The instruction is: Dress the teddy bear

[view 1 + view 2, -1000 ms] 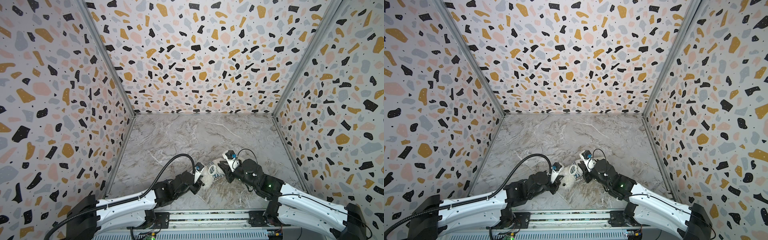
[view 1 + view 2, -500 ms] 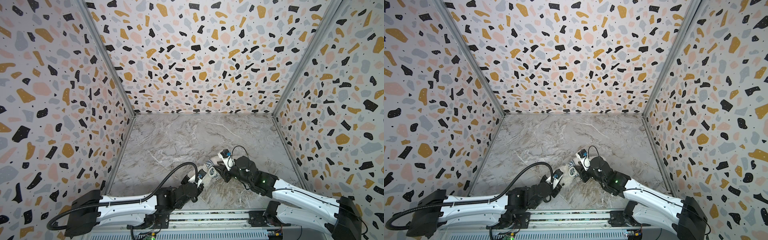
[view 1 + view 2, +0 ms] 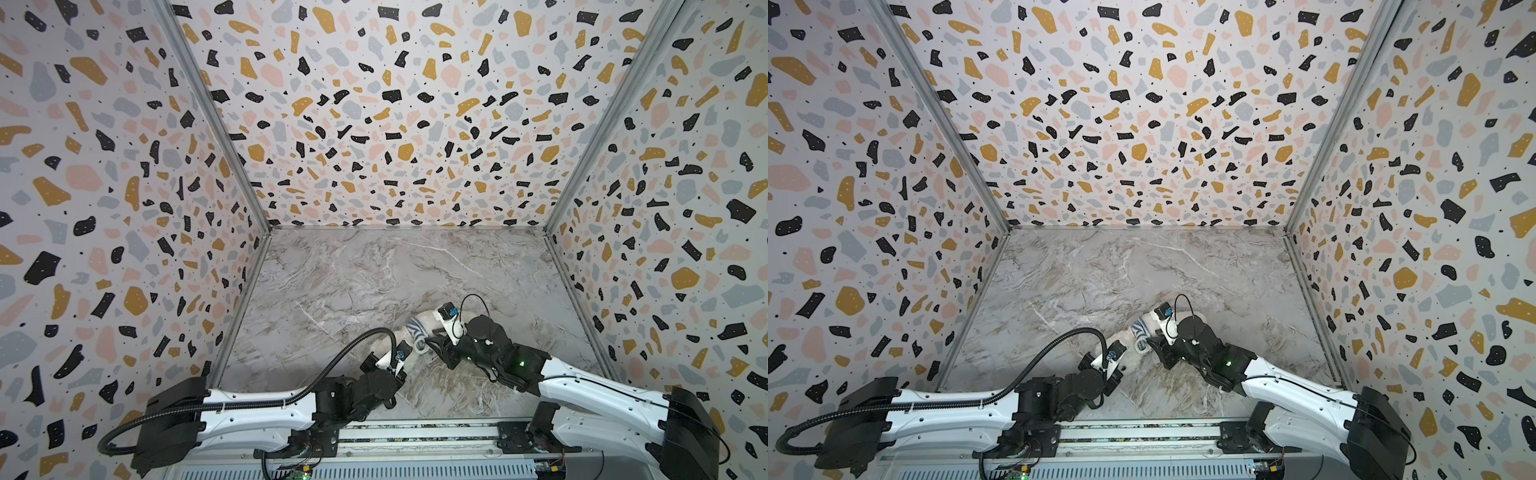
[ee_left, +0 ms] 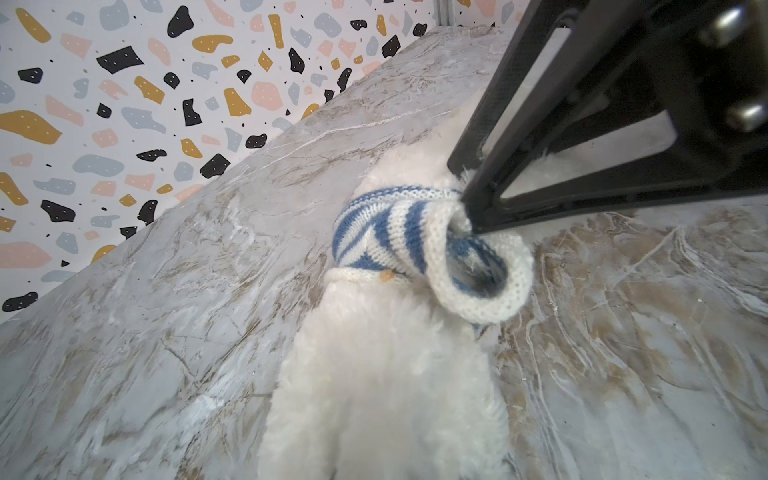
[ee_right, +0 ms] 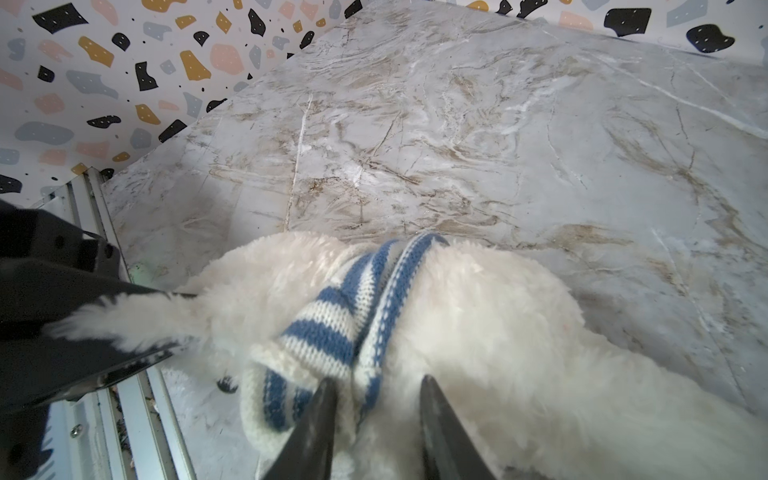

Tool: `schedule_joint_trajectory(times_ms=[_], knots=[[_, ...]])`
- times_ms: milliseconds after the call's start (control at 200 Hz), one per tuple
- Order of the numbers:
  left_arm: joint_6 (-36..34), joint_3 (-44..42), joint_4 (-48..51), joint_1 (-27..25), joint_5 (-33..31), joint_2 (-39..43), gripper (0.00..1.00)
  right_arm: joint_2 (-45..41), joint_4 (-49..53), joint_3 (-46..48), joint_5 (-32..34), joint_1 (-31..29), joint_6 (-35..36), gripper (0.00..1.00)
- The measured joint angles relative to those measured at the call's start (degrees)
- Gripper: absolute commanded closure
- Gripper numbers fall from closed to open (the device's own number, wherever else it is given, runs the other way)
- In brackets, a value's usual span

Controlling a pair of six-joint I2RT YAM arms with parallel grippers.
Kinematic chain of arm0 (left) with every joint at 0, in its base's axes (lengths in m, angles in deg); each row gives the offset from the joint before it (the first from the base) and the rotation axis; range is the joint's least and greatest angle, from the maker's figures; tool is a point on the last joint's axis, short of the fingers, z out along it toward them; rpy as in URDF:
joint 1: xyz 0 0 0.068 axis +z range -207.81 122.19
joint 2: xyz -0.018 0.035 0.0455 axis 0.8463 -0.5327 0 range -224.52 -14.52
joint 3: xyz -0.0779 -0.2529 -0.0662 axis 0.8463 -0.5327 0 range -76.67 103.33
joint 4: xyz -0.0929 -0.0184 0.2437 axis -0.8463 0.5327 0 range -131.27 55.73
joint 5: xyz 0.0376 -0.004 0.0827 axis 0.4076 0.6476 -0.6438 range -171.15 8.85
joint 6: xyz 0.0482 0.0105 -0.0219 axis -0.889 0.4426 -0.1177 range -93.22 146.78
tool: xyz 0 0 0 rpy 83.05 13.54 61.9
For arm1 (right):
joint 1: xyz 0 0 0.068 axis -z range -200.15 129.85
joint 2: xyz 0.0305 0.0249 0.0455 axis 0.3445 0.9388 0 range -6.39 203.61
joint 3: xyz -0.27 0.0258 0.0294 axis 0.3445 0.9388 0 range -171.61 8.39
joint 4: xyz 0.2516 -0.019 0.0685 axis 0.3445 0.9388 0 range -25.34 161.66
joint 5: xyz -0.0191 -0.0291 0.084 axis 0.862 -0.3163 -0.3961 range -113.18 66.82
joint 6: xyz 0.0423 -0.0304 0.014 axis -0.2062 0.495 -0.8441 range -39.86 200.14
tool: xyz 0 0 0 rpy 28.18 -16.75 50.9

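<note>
The left gripper (image 5: 166,320) is open around a tuft of the teddy bear's (image 5: 498,332) white fluff. In both top views it reaches in low from the front left (image 3: 407,348), right beside the bear.

The right gripper (image 5: 374,386) comes in from the front right. Its two black fingers (image 5: 320,419) stand a little apart and do not pinch anything. The edge of the striped shirt (image 5: 328,328) sits between them. In the left wrist view, one finger tip pokes into the round open end of the shirt (image 4: 386,232), and the other tip rests on the fur just next to it.

The teddy bear (image 4: 386,374) lies on the marble table (image 3: 353,274), near the front edge, between the two grippers. In a top view it is a bit right of the middle (image 3: 424,319). The blue-and-white knitted shirt (image 3: 415,330) is bunched up in a band around the bear. White fur sticks out on both sides of it. I cannot see the bear's face.

Past the bear, the gray and brown table runs back to the speckled walls (image 3: 374,124).
</note>
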Motion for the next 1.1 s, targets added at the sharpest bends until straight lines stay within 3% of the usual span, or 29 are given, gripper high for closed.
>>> schedule_joint_trajectory(times_ms=[260,536,1101], knots=[[0.0,0.0,-0.9,-1.6,-1.5,-3.1,1.0,-1.1,-0.5,1.5,-1.4,0.0,-1.3,0.58],[0.2,0.0,-3.0,-2.6,-2.3,-5.2,1.0,-7.1,1.6,1.5,0.2,-0.1,-2.1,0.61],[0.3,0.0,-5.2,-4.4,-2.6,-9.1,1.0,1.1,2.0,0.9,2.6,-0.1,-1.3,0.68]])
